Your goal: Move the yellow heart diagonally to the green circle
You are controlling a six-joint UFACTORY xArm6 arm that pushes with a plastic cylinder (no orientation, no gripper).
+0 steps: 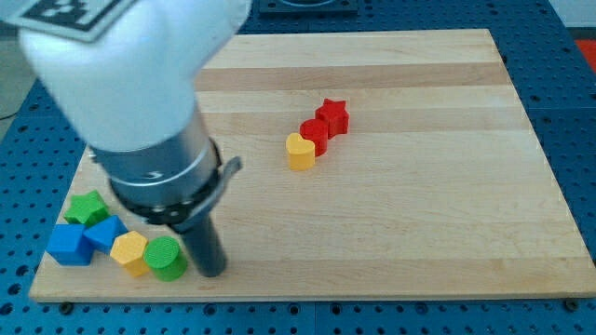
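The yellow heart (300, 152) lies near the board's middle, touching a red block (315, 135) above and to its right. The green circle (166, 258) stands near the board's bottom left edge. My tip (210, 271) rests on the board just to the right of the green circle, far down and left of the yellow heart. The arm's big white and dark body covers the board's upper left.
A red star (332, 116) sits up and right of the red block. At the bottom left lie a yellow hexagon (129, 252), two blue blocks (71, 244) (104, 234) and a green star (88, 207). The wooden board (447, 186) ends close below my tip.
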